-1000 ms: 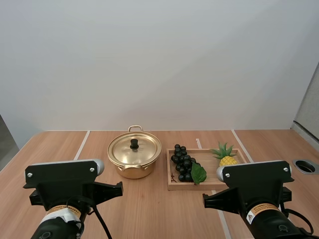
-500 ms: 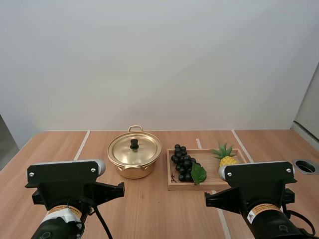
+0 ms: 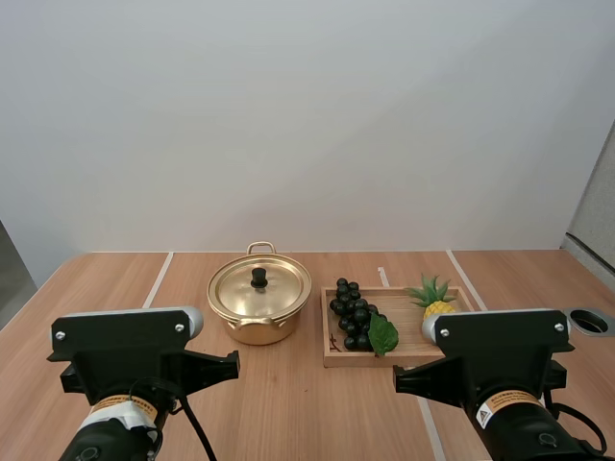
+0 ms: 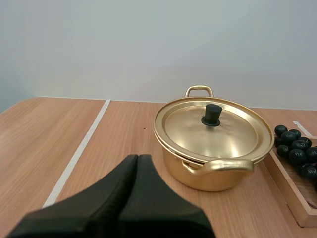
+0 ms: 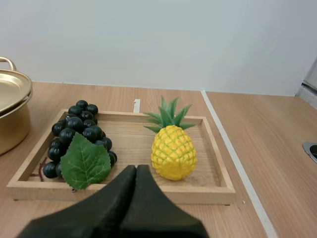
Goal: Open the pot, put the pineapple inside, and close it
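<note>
1. Left gripper (image 4: 137,158), black fingers pressed together and empty, faces the round golden metal pot (image 4: 213,176), lid (image 4: 218,136) on, near the wooden table's (image 3: 106,279) far edge.
2. Right gripper (image 5: 136,169), likewise closed, faces the small yellow pineapple (image 5: 173,151), lying at the rectangular wooden tray's (image 5: 119,194) right end.

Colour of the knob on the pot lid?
Black knob, set on a shiny gold lid. It shows best in the left wrist view.

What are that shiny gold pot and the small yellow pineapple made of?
Shiny gold pot: likely thin metal, polished; its lid mirrors the light. Small yellow pineapple: probably moulded plastic, too uniform and glossy for fruit. Rectangular tray under it: pale unvarnished-looking wood, grain visible.
</note>
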